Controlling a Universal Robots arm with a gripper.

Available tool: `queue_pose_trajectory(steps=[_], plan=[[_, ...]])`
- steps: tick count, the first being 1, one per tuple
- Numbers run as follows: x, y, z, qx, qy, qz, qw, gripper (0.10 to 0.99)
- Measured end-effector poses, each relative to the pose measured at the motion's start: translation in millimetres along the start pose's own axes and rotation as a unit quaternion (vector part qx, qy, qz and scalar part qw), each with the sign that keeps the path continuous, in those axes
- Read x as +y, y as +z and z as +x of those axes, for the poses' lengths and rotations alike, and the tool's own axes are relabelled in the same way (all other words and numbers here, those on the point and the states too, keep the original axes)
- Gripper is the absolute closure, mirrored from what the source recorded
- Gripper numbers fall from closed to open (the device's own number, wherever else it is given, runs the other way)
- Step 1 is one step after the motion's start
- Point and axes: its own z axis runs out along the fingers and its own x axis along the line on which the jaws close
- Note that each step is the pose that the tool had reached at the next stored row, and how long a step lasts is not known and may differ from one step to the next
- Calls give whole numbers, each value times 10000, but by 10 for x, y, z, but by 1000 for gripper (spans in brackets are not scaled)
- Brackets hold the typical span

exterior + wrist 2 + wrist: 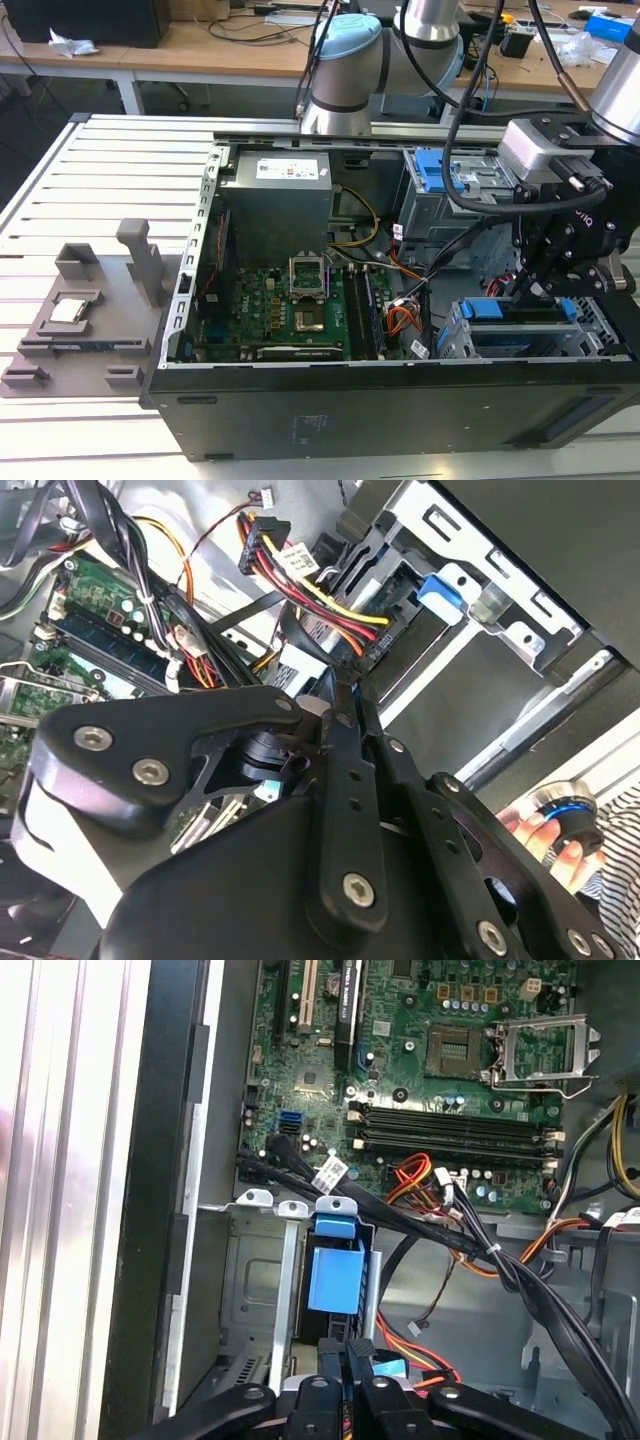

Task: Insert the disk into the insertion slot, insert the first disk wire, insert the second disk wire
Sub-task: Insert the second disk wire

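The jaws look drawn together at the rear end of the disk, which sits seated in the insertion slot. Whether they pinch a connector, I cannot tell. A wire step seems in hand; pushing a plug home calls for square alignment.

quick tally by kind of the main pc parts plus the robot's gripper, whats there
computer case: 1
power supply: 1
motherboard: 1
drive bays: 2 (insertion slot, taller cage)
disk: 1
gripper: 1
total: 7
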Motion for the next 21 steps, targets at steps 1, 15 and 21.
queue_pose_trajectory(steps=[1,15,21], plan=[[0,-3,6,4,0,-1,10000,941],[3,-77,15,4,0,-1,10000,863],[17,-379,14,4,1,-1,10000,980]])
